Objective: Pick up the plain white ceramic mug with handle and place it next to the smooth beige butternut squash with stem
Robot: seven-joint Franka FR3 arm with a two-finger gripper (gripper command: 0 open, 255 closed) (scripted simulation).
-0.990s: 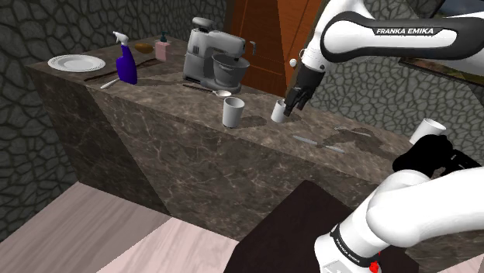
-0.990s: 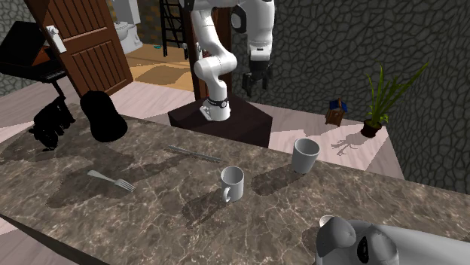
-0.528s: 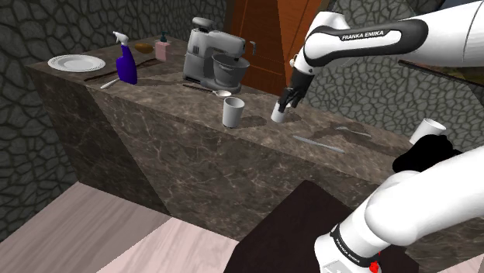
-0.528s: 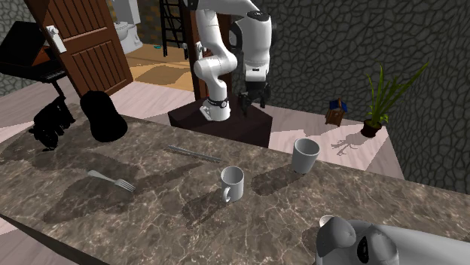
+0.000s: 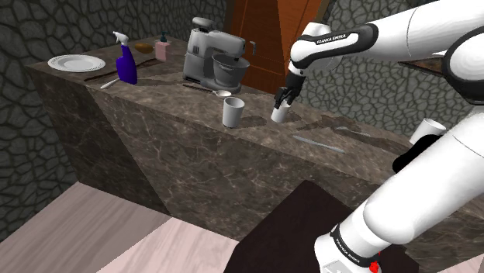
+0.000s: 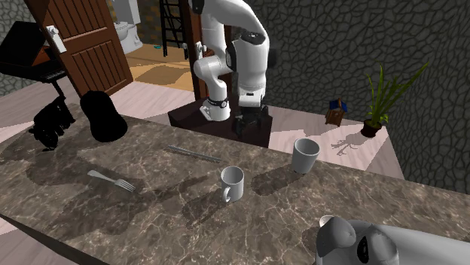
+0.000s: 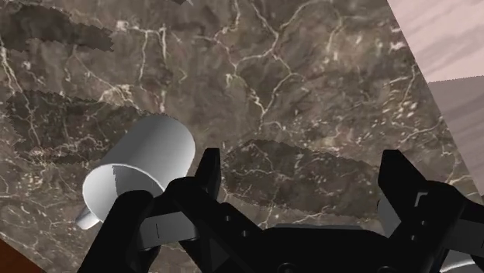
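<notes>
The white mug (image 5: 278,114) with a handle stands upright on the dark marble counter (image 5: 155,116). It is also in the second exterior view, mug (image 6: 232,183), and the wrist view, mug (image 7: 143,161). My black gripper (image 5: 284,97) hangs open just above and beside it. Seen from the wrist, the gripper (image 7: 302,174) has bare marble between its fingers and the mug lies outside one finger (image 7: 208,169). From the second exterior view the gripper (image 6: 251,126) is over the counter's far edge, behind the mug. A small brownish thing (image 5: 143,46), perhaps the squash, lies at the counter's far left end.
A handle-less white cup (image 5: 233,111), a grey stand mixer (image 5: 213,63), a blue spray bottle (image 5: 126,66), a plate (image 5: 75,63) and a pink dispenser (image 5: 163,50) stand to the shoulder view's left. A knife (image 5: 316,143) and a fork (image 6: 111,180) lie on the marble.
The arm has swung down and toward the shoulder view's left, bringing the open gripper from high over the counter to just above the mug. The mug has stayed put.
</notes>
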